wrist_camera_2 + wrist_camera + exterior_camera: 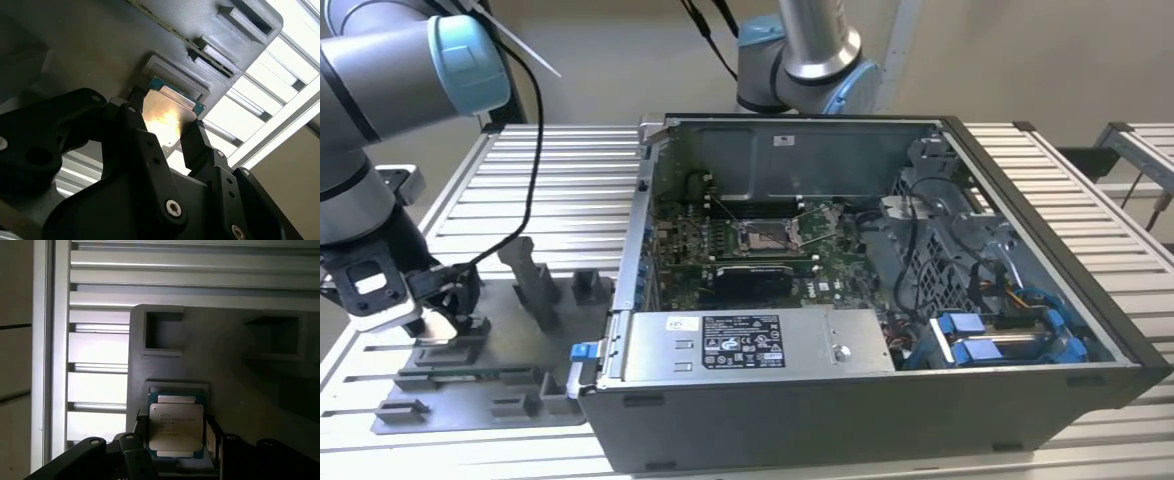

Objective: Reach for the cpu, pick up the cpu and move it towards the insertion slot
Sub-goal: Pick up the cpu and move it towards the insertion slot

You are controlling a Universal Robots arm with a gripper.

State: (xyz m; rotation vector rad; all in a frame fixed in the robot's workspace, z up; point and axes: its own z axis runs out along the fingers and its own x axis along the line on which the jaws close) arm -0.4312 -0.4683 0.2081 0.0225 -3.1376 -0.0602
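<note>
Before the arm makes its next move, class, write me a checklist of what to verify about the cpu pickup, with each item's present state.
1. Gripper lined up with the cpu: ok, it straddles the chip in both wrist views.
2. Cpu lying flat in the grey fixture: ok.
3. Firm hold on the cpu: cannot tell.
4. Insertion slot uncovered: ok, its dark centre shows in the exterior view.
5. Level path to the slot: not ok, the case wall stands between.
</note>
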